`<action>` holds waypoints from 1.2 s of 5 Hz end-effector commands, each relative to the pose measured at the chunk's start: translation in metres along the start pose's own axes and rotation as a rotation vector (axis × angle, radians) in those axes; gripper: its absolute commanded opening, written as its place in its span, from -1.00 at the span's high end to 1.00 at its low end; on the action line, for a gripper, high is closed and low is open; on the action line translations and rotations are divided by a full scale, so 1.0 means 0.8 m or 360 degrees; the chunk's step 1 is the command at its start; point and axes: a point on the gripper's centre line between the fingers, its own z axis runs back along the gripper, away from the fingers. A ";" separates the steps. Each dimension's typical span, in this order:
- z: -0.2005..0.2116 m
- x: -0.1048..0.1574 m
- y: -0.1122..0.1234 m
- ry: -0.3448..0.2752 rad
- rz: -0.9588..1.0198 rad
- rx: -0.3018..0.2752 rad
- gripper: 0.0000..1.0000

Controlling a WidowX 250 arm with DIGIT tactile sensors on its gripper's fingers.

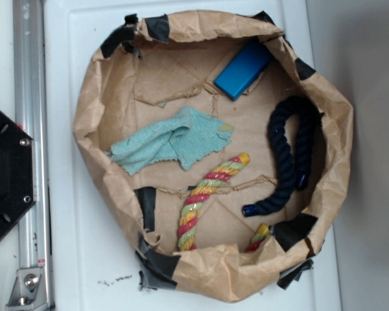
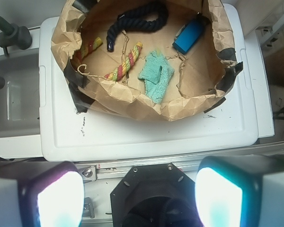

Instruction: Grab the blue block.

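Seemingly corralled so nothing slides off: teal cloth [image 1: 172, 146], striped rope [image 1: 207, 194], blue block [image 1: 244, 69] and navy rope [image 1: 288, 159], all inside a taped brown-paper nest [image 1: 84, 116]. Lying flat at the nest's far wall near the top right in the exterior view, long axis slanting lower-left to upper-right; gripper [image 2: 142, 198] spread wide, empty, well apart above the robot base.

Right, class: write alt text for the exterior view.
A blue block lies at the upper right inside a brown paper basin, with a teal cloth, a navy rope and a striped rope. No gripper is visible.
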 end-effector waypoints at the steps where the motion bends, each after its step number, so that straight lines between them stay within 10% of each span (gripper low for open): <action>1: 0.000 0.000 0.000 0.0000 0.0000 0.0000 -1.00; 3: -0.112 0.114 0.058 -0.0047 0.0354 -0.0338 -1.00; 4: -0.163 0.168 0.069 -0.0188 0.0627 -0.0348 -1.00; 6: -0.215 0.165 0.053 -0.0275 0.0901 0.0144 -1.00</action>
